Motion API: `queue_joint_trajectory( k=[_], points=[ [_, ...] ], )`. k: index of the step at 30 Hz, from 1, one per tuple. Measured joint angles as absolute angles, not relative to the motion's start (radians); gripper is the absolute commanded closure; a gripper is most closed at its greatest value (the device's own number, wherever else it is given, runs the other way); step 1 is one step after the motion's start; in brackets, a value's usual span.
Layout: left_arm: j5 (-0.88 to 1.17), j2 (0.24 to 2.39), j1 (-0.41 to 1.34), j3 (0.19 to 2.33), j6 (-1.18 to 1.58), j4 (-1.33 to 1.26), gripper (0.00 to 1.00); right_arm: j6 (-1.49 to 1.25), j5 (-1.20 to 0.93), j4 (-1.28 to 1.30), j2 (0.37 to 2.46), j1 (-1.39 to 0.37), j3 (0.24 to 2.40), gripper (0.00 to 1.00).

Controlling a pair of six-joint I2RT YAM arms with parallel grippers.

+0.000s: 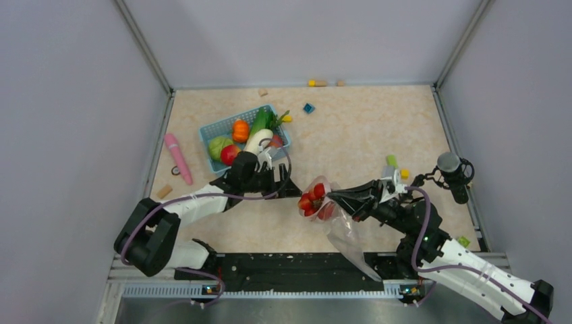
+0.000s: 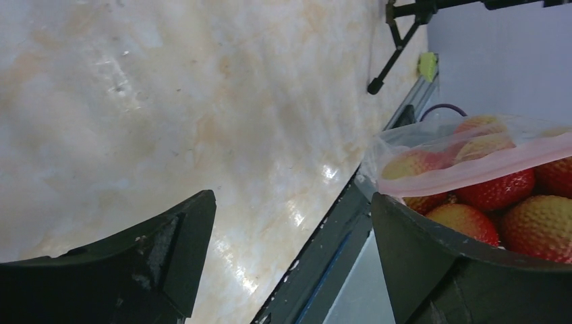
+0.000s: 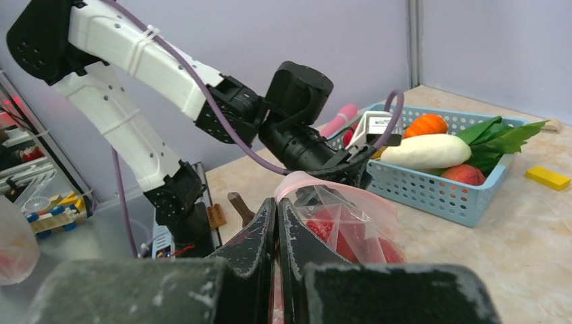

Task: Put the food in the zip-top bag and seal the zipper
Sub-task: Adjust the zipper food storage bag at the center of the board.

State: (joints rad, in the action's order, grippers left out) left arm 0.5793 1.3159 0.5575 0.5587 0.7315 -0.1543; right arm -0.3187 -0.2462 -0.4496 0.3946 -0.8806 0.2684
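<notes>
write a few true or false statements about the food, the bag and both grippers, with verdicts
1. The red fruits sit inside the zip-top bag. True.
2. The right gripper is open and empty. False: it is shut on the zip-top bag's edge.
3. The left gripper holds the white radish. False: its jaws are open and empty; the white radish lies in the blue basket.
4. The pink stick toy lies on the table outside the blue basket. True.

Beige marbled table (image 1: 351, 142). Light blue basket (image 1: 204, 138) on it; pink stick (image 1: 178, 158) just left of basket, blue block (image 1: 308, 108) right, tan block (image 1: 263, 92) behind.
</notes>
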Motion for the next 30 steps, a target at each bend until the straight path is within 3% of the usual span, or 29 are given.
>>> queue_joint_trajectory(
  k=[12, 22, 30],
  points=[
    [0.798, 1.366, 0.577, 0.583, 0.770, -0.350, 0.09, -0.337, -0.274, -0.530, 0.398, -0.881, 0.268, 1.00],
    [0.893, 1.278, 0.587, 0.593, 0.807, -0.426, 0.11, -0.337, -0.282, -0.598, 0.451, -0.881, 0.268, 1.00],
    [0.899, 1.311, 0.645, 0.667, 0.784, -0.355, 0.27, -0.337, -0.290, -0.602, 0.479, -0.881, 0.268, 1.00]
  ],
)
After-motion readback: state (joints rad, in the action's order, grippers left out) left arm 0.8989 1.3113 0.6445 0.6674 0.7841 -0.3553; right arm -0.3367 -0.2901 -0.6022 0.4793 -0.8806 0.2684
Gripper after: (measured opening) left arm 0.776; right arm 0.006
